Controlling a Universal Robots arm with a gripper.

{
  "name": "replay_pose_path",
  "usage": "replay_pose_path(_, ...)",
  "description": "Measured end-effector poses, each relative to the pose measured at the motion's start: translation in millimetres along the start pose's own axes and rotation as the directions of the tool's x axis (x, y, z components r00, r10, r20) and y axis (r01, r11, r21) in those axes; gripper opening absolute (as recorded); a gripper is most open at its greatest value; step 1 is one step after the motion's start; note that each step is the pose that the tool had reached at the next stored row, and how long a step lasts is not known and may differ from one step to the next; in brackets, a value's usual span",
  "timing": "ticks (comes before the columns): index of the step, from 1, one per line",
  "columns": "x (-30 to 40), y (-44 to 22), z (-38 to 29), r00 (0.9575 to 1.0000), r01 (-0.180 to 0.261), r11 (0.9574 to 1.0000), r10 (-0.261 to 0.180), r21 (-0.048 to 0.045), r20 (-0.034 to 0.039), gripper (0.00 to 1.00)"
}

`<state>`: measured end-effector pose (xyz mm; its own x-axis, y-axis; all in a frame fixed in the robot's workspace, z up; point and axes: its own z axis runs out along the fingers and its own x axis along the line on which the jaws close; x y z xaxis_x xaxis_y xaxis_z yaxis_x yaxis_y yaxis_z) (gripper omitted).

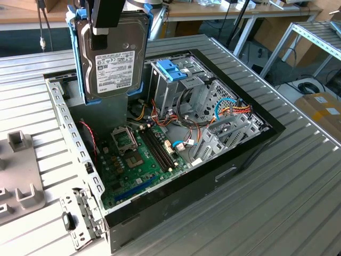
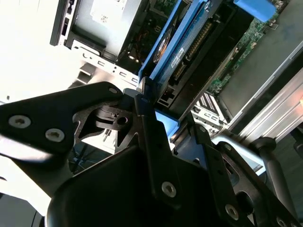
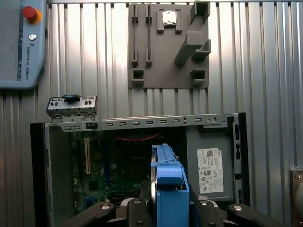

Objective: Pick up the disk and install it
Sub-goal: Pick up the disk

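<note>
Jaws: clamped on the disk [image 1: 112, 56], closed against its two flat faces near the upper edge.
Disk: held upright between the jaws, label face turned to the exterior view. The blue carrier frame is seen edge-on in the first wrist view [image 3: 168, 184], and nothing below is touched.
Computer case [image 1: 242, 160]: laid open below the jaws, on the ribbed surface [image 1: 298, 213].
Motherboard [image 1: 136, 154]: exposed on the case floor, under the jaws.
Drive cage [image 1: 178, 88]: lower than the jaws and off to one side, topped by a blue latch [image 1: 171, 69].
Grey box [image 3: 210, 165]: marked with a white sticker, seated in the case below the jaws.
Fixture plate [image 3: 168, 47]: laid on the surface outside the case, well apart from the jaws.
</note>
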<state>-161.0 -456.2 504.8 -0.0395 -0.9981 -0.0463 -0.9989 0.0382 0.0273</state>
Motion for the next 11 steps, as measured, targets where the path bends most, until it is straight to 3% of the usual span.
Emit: replay_pose_path(11,6.7,-1.8,0.4,1.0,0.0,1.0,0.0,0.0,0.0,0.37)
